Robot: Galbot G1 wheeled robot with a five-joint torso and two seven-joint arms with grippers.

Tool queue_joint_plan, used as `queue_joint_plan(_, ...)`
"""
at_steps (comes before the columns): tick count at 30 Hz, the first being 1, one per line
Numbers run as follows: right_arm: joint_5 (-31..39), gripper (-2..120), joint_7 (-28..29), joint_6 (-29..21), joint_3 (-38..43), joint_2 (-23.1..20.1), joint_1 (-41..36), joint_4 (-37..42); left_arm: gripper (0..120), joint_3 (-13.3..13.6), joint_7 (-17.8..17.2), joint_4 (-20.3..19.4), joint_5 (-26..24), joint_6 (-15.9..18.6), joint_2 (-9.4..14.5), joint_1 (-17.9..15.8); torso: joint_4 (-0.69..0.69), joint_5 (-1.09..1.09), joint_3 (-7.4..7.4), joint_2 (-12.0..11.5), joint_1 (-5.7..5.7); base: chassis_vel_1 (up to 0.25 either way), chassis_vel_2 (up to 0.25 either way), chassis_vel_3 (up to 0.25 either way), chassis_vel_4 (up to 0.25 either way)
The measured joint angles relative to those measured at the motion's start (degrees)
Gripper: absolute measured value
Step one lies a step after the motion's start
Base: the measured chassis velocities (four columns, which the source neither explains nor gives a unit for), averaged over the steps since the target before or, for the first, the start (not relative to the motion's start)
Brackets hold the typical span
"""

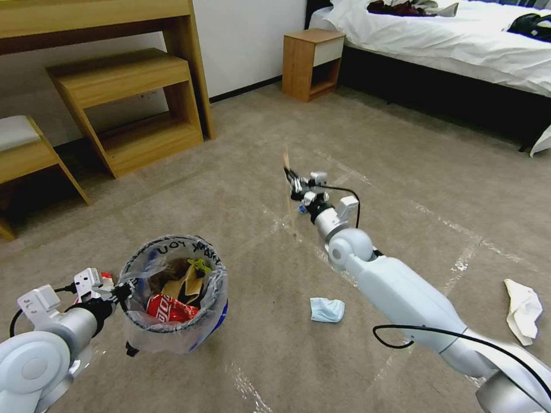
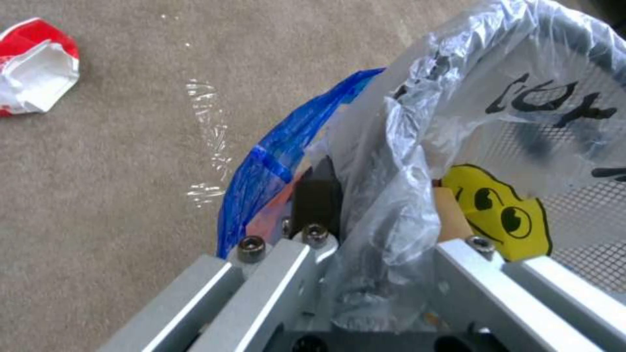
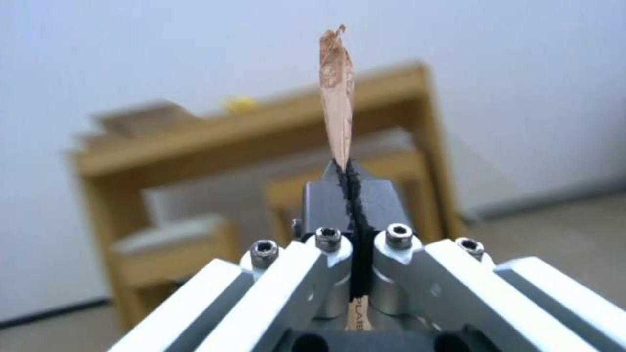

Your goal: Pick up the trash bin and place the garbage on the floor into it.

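- Right wrist view: the right gripper [image 3: 352, 195] has its fingers [image 3: 326, 200] pinched flat on the flattened brown paper bag, which stands upright, both ends protruding. Thin, light and soft, it seems best pinched across its flat faces, mid-length.
- Left wrist view: the left gripper [image 2: 365, 215] is clamped over the trash bin [image 2: 287, 156] rim, liner bag caught between. The film looks slippery; the rim is likely the firmer hold.
- Head view: the bin hangs at the robot's left, above the floor [image 1: 402, 172]; a light-blue mask [image 1: 327, 310] and white tissue [image 1: 523, 310] lie loose, soft, crushable.
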Motion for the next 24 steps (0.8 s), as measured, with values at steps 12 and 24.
queue_joint_plan(12, 7.46, 0, -5.78, 0.66, -3.86, -0.29, 4.95, 9.91, 0, 0.03, -0.12, -0.94, -0.35, 0.03, -0.6, 0.42, -0.01, -0.01, 0.0, 0.0, 0.0, 0.0, 0.0, 0.0, 0.0)
queue_joint_plan(24, 10.89, 0, -9.74, 1.12, -14.44, 4.89, 10.27, 11.68, 0, 0.08, -0.19, -1.53, -0.75, 0.05, -1.2, 0.5, 0.0, -0.02, 0.0, 0.0, 0.0, 0.0, 0.0, 0.0, 0.0)
